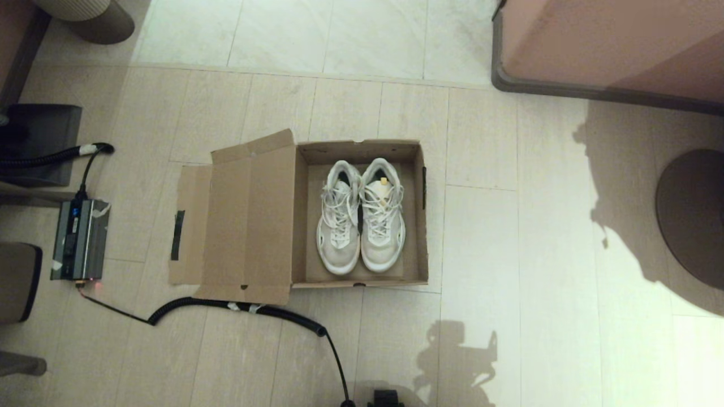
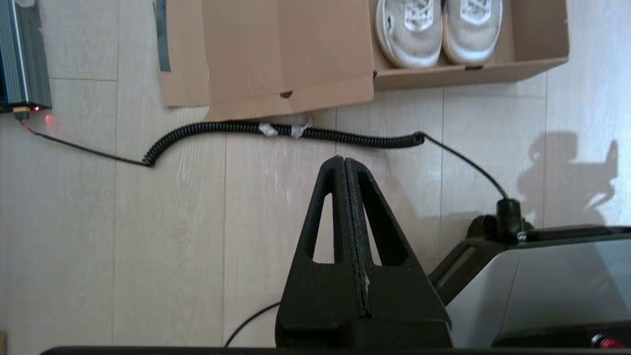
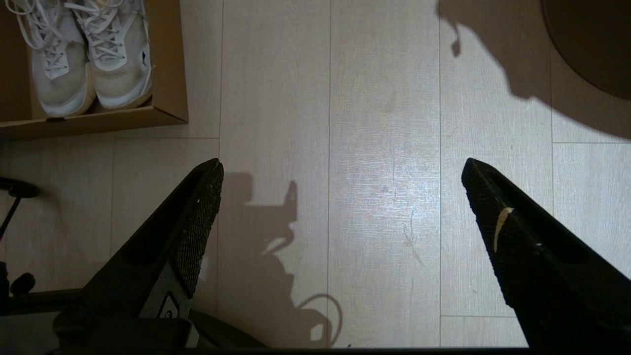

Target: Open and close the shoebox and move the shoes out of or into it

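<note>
Left wrist view shows my left hand (image 2: 345, 165) nearest of all, clenched on nothing, its two fingers pressed flat together above bare floor (image 2: 98, 236). I judge it is held low and back, beside my base, because no step has called on it yet. My right hand (image 3: 340, 172) hangs the same way over the floor on the other side, but released, fingers spread wide and holding nothing; that spread would suit a reach for a shoe or a box edge.

Just beyond my left hand a coiled black cable (image 2: 296, 130) runs across the floor, passing close along the near edge of the lid (image 1: 249, 220). It leads to a small grey power unit (image 1: 79, 237) off to my left.

Farther out sits the shoebox (image 1: 416, 226), open, its lid folded flat on the floor toward my left with the dark tape strip (image 1: 177, 234) on its outer flap. Inside lie the shoes (image 1: 362, 217), side by side and touching, toes toward me, filling most of the box floor.

Beyond, at far right, stands a pink-brown furniture block (image 1: 611, 39).
</note>
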